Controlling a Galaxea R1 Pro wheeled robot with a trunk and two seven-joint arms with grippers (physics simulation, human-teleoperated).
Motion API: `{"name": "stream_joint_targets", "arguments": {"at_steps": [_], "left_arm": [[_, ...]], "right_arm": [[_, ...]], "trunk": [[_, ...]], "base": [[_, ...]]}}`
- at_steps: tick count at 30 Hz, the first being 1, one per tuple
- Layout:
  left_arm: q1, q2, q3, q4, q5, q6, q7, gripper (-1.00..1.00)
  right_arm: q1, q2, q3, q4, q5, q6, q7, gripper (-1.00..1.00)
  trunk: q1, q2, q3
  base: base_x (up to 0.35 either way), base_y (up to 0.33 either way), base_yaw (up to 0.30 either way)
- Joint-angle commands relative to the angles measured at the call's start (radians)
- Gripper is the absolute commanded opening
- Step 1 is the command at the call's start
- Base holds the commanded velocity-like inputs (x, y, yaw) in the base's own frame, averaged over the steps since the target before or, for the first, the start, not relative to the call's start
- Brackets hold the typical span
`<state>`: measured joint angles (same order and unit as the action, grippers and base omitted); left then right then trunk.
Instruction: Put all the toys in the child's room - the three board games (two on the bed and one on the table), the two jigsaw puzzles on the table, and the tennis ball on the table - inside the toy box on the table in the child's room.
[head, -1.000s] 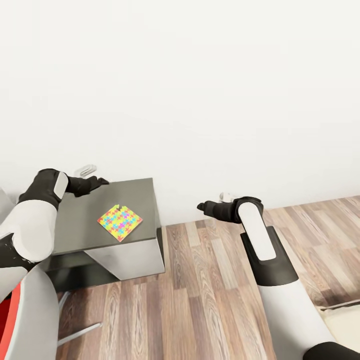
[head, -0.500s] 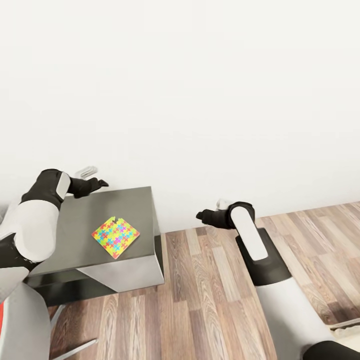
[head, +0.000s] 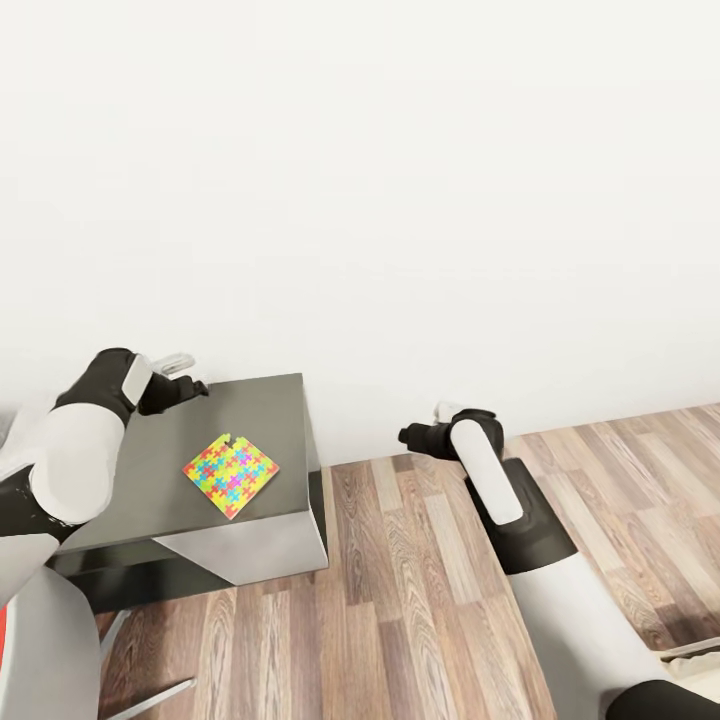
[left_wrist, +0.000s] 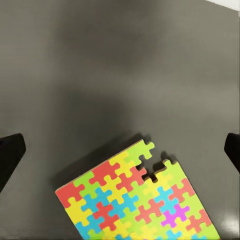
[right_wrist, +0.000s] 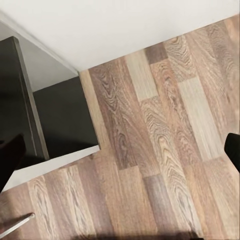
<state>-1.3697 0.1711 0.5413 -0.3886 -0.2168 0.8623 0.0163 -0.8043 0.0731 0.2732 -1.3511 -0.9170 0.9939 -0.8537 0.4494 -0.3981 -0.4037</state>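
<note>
Where wall (head: 400, 180) meets floor (head: 420, 600), dark table (head: 150, 450).

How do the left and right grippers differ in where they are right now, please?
The left gripper hangs over the dark table, above the puzzle; the right gripper hangs over bare wood floor, beside the table. Both are open and hold nothing.

Matt dark table (head: 160, 440), glossy jigsaw puzzle (head: 231, 473), wood-plank floor (head: 400, 580).
</note>
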Motion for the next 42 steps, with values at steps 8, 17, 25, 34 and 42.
{"name": "stream_joint_targets", "arguments": {"at_steps": [8, 17, 25, 34, 42], "left_arm": [[0.003, -0.002, 0.01, 0.046, 0.001, 0.008, 0.036, 1.0], [0.009, 0.008, 0.023, 0.096, 0.005, 0.005, 0.037, 1.0], [0.014, 0.014, 0.07, 0.101, 0.006, 0.006, 0.033, 1.0], [0.016, 0.018, 0.165, 0.102, 0.005, 0.008, 0.033, 1.0], [0.017, 0.039, 0.194, 0.102, 0.006, 0.008, 0.034, 1.0]], "right_arm": [[-0.001, 0.001, 0.001, 0.002, 0.01, -0.001, -0.006, 1.0], [-0.001, -0.001, 0.002, 0.003, 0.012, -0.014, -0.005, 1.0], [-0.001, 0.001, 0.003, 0.004, 0.012, -0.02, -0.005, 1.0], [-0.001, 0.002, 0.003, 0.004, 0.012, -0.021, -0.005, 1.0], [-0.001, 0.002, 0.003, 0.004, 0.012, -0.021, -0.005, 1.0]], "trunk": [[0.001, -0.002, -0.002], [0.001, -0.002, -0.002], [0.001, -0.002, -0.002], [0.001, -0.002, -0.002], [0.001, -0.002, -0.002]], "base": [[0.0, 0.0, 0.0], [0.0, 0.0, 0.0], [0.0, 0.0, 0.0], [0.0, 0.0, 0.0], [0.0, 0.0, 0.0]]}}
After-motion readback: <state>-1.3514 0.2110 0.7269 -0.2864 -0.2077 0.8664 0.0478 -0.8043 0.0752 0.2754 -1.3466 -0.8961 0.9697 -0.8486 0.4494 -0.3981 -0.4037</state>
